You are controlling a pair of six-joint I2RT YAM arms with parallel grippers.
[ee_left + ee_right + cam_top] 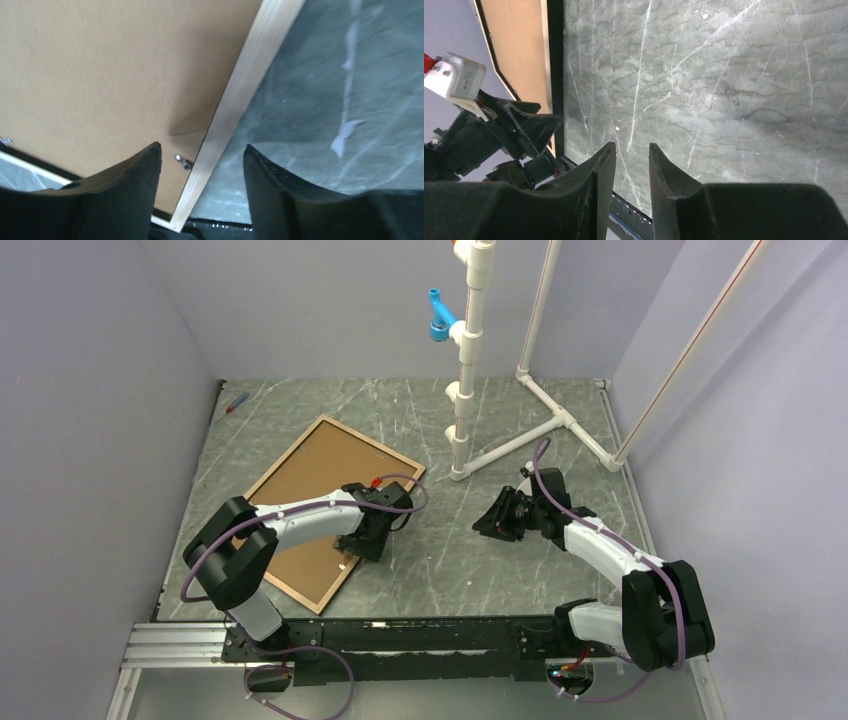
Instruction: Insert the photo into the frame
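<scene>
There is one frame (pixel 375 446), one brown backing board (pixel 320 470) lying inside it, two arms, one white pipe stand (pixel 462 390) with a single blue fitting (pixel 440 318), and one small red-and-blue tool (pixel 237 401) at the upper left of the table (pixel 430 560).

The frame lies flat, left of centre in the top view. It is turned diagonally, with its long axis running from lower left to upper right and the board face up.

The left gripper (pixel 352 548) hangs over the frame's lower right long side. The right gripper (pixel 490 523) is over bare table, right of centre and well apart from the frame.

The left wrist view shows how that gripper stands. Its jaws are apart and hold nothing, with one of the fingers (pixel 135 180) over the board and the other over the table, so they straddle the pale wood rail (pixel 235 105). That view also shows one small metal tab (pixel 183 161) just inside the rail.

The right wrist view shows its jaws with a narrow gap between them and only table behind. At its upper left it also shows a black outer edge (pixel 555 60) on the frame, which the top view does not show.
</scene>
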